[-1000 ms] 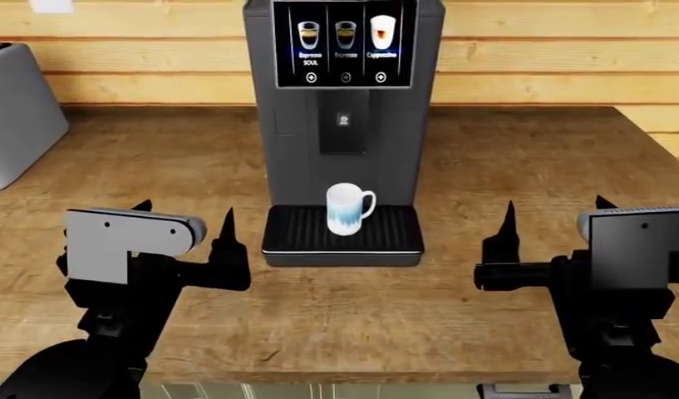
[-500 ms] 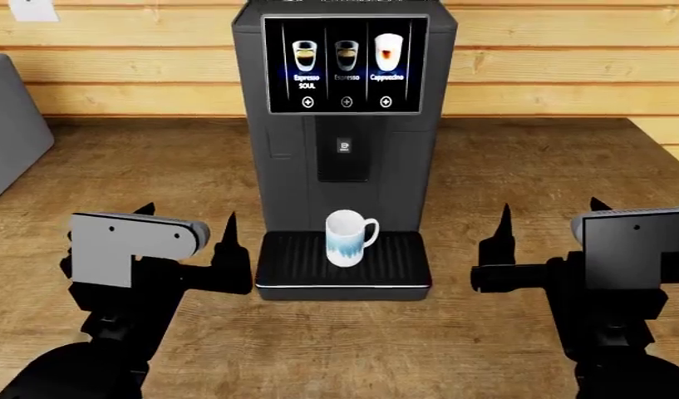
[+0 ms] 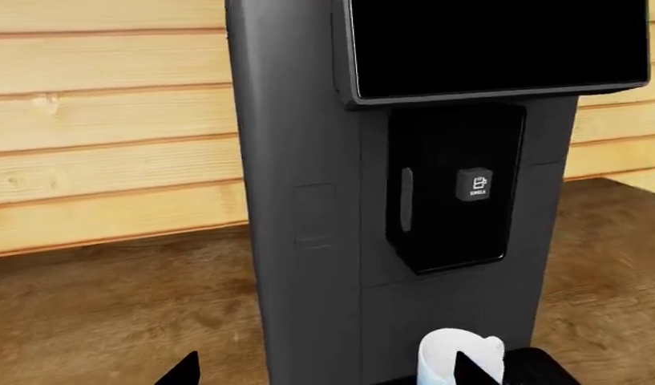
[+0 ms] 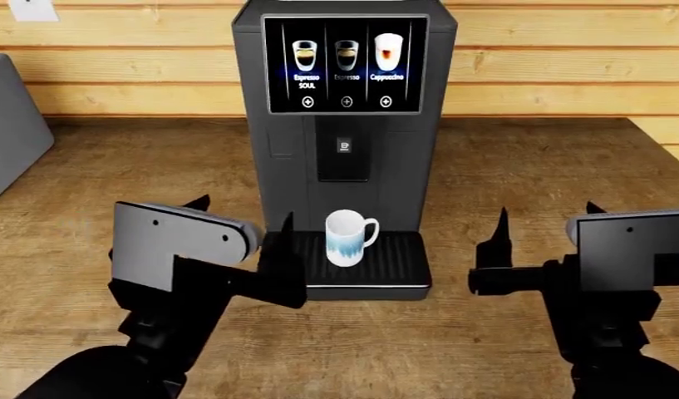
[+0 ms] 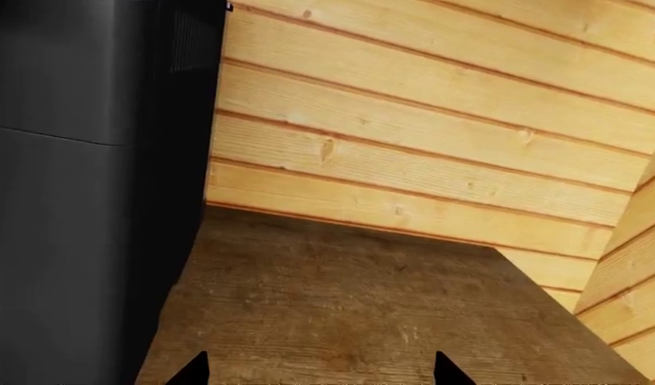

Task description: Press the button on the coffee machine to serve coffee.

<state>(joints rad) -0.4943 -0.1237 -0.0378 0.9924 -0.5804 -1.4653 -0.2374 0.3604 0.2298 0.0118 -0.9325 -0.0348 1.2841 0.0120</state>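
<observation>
The button (image 4: 345, 147) sat on the machine (image 4: 345, 125) front, above the mug (image 4: 347, 237). The left gripper (image 4: 242, 245), jaws apart, was nearer, below-left of it; right gripper (image 4: 544, 241) likewise apart.

Whole place is wood: the back wall (image 4: 561, 58) is light horizontal pine planks with visible knots, and the countertop (image 4: 117, 166) in front of it is a darker, grainier brown. A light grey toaster (image 4: 7, 125) sits at the far left edge, and the lighting is soft and even.
</observation>
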